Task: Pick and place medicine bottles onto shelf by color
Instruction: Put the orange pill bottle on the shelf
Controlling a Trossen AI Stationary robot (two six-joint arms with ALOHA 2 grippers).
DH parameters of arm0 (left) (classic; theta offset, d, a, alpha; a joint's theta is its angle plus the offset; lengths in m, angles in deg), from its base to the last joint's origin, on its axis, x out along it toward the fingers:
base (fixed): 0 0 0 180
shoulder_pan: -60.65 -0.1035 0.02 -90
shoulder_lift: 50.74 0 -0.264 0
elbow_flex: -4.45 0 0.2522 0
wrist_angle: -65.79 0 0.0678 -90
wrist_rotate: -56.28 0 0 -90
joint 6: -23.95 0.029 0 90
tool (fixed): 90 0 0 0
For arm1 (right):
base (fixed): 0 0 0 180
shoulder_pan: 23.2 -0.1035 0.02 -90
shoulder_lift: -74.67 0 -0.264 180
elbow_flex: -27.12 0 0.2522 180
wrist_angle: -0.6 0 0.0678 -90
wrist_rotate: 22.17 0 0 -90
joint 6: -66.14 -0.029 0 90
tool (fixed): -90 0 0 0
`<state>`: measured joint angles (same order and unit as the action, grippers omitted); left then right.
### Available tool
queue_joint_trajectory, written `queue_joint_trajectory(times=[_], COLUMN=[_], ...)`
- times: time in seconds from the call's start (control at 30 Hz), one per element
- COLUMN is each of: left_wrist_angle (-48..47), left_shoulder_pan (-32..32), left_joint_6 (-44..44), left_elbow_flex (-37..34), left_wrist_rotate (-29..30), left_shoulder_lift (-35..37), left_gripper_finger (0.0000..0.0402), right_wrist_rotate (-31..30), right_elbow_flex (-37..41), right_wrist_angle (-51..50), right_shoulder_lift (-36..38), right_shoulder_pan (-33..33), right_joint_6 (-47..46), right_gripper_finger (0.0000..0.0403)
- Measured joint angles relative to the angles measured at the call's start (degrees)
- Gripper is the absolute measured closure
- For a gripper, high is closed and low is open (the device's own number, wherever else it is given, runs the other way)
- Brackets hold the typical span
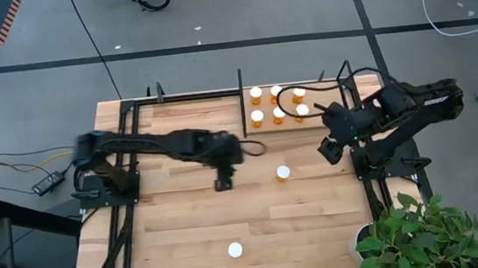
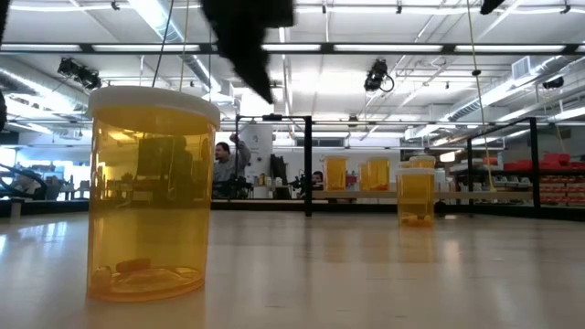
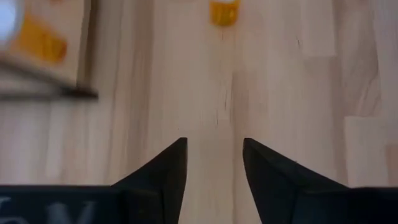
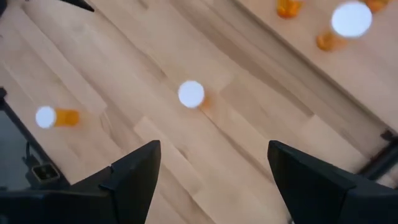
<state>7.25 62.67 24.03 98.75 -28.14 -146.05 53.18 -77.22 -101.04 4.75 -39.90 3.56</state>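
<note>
The left gripper [image 1: 224, 184] sits near the middle of the high view, a bit left of center over the planked tabletop [image 1: 187, 236], and in its wrist view its two dark fingers [image 3: 166, 171] have a narrow gap between them with only bare wood showing through, so it's holding nothing. The right gripper [image 1: 327, 151] hangs at right of center in the high view, just below the shelf, and its wrist view shows the jaws spread wide with nothing in them either. One medicine bottle [image 1: 283, 173] stands upright between the two grippers, roughly midway but still apart from them; same bottle shows as a white cap near the middle of the right wrist view [image 4: 191, 94]. Another loose bottle [image 1: 235, 250] stands down at the bottom center of the high view, well apart from both arms, and it's the huge one at left in the low view [image 2: 151, 192]. The shelf [image 1: 308, 118] is at upper center-right of the high view with six bottles [image 1: 255, 92] clustered on it in two rows. A potted plant [image 1: 420, 235] sits in the bottom right corner.
</note>
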Motion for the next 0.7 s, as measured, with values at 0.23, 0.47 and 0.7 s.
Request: queue_joint_trajectory(times=[0.23,0.47,0.7], left_wrist_angle=[8.5,9.5,10.0], left_shoulder_pan=[0.5,0.5,2.1], left_joint_6=[-14.0,-21.3,-23.9], left_elbow_flex=[-19.6,-24.4,-24.7], left_wrist_rotate=[-0.6,0.2,0.3], left_shoulder_lift=[18.4,26.0,27.3], left_gripper_finger=[0.0236,0.0239,0.0239], right_wrist_rotate=[-3.3,-1.7,3.0], right_elbow_flex=[0.0,0.0,0.1], right_wrist_angle=[5.1,11.5,12.0], right_shoulder_lift=[-7.6,-19.5,-27.7], right_shoulder_pan=[-0.7,1.5,4.2], right_joint_6=[3.2,8.7,11.4], right_gripper_finger=[0.0099,0.0099,0.0099])
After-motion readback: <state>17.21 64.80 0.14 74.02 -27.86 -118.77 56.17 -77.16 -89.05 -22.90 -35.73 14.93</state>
